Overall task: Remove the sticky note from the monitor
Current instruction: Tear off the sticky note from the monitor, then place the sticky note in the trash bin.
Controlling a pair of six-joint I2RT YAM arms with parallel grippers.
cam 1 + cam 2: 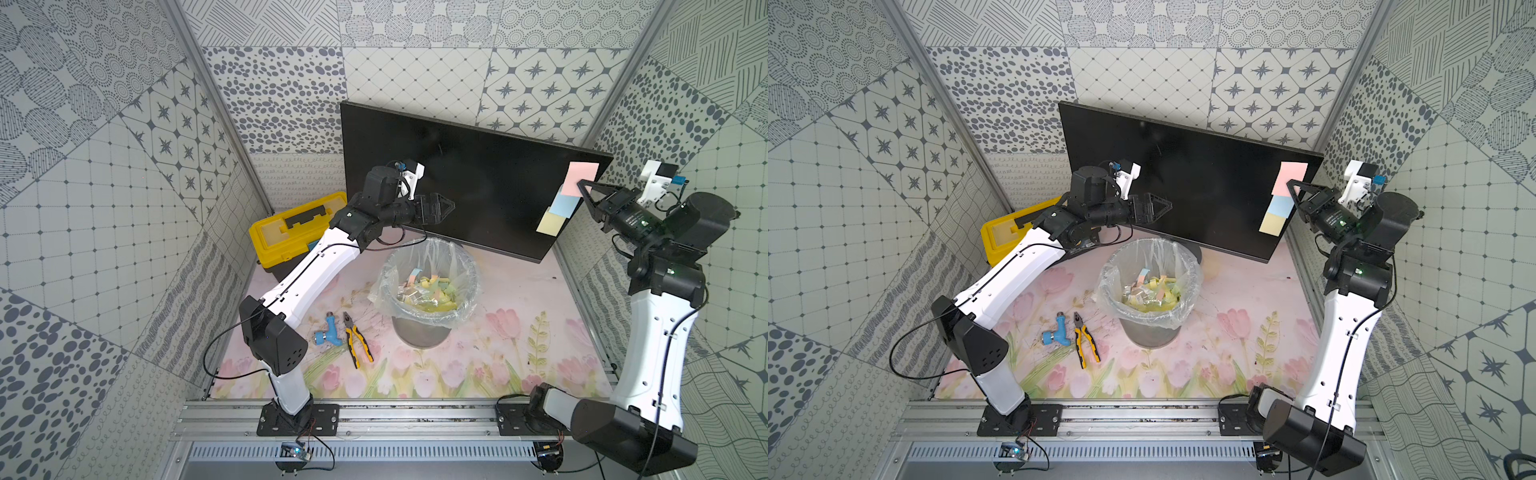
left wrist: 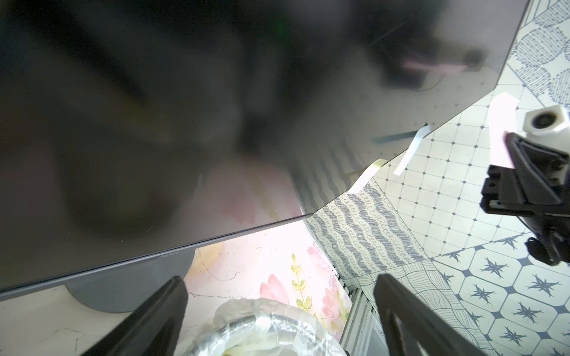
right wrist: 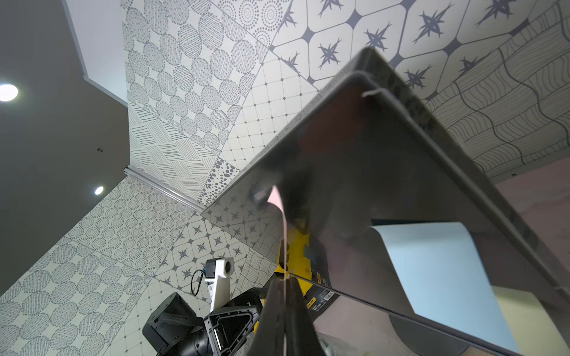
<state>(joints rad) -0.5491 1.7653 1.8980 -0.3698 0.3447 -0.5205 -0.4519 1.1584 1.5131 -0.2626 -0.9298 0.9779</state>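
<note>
Both top views: high overhead, far, facing down on whole scene. L wrist cam: v. near monitor [image 2: 154, 123] face, skimming across. R wrist cam: near, facing up along it. All share monitor, pink sticky note [image 1: 584, 172].

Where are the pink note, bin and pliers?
pink note [image 1: 584, 171]: in a top view, its upper middle.
bin [image 1: 419, 334]: in a top view, its grey front wall.
pliers [image 1: 351, 332]: in a top view, near the pivot.
</note>
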